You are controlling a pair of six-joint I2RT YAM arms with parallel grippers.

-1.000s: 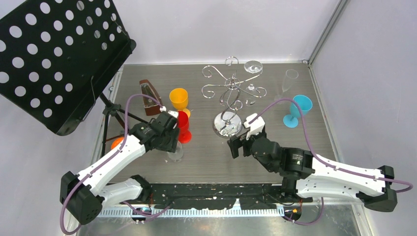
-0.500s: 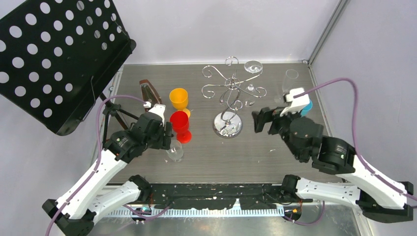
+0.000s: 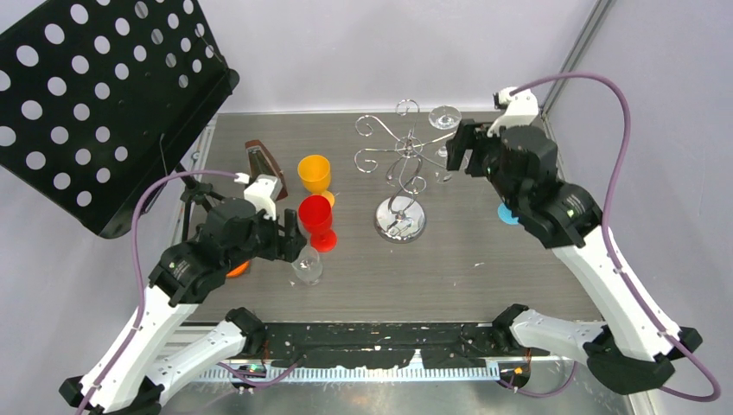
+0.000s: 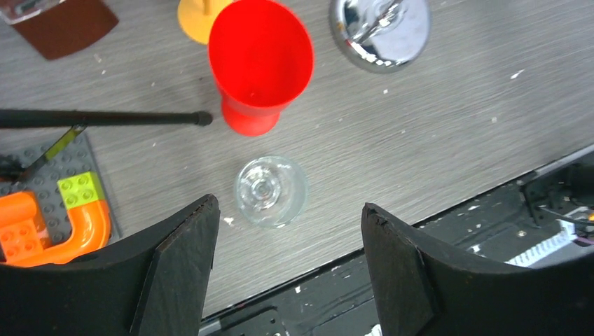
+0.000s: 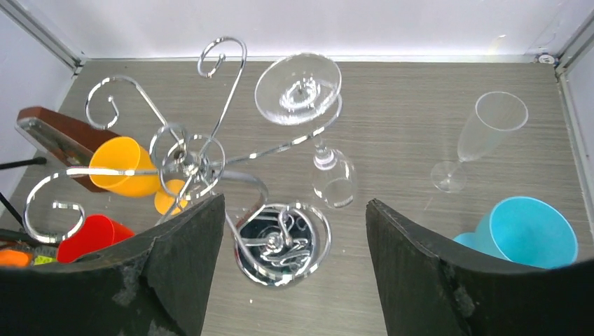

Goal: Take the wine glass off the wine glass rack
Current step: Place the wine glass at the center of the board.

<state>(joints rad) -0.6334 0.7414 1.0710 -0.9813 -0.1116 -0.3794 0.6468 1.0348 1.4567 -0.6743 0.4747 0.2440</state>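
Note:
The chrome wine glass rack [image 3: 403, 162] stands mid-table on its mirrored base [image 5: 280, 241]. One clear wine glass [image 5: 301, 89] hangs upside down from a scroll arm on the rack's far right, foot up and bowl [image 5: 334, 183] down. My right gripper [image 5: 294, 201] is open, high above the rack's right side, and holds nothing; in the top view the right gripper [image 3: 461, 154] is beside the hanging glass. Another clear glass [image 4: 270, 190] stands upright on the table. My left gripper [image 4: 288, 204] hovers open above it without touching.
A red cup [image 3: 316, 214] and a yellow cup [image 3: 314, 171] stand left of the rack. A blue cup [image 5: 525, 231] and a clear flute [image 5: 483, 133] stand to its right. A brown metronome [image 3: 261, 164], a black music stand [image 3: 95, 95] and an orange brick [image 4: 42, 224] sit at the left.
My right arm has lifted and swung from the near middle to the far right, beside the hanging glass. My left gripper has opened wider and drawn back from the standing clear glass.

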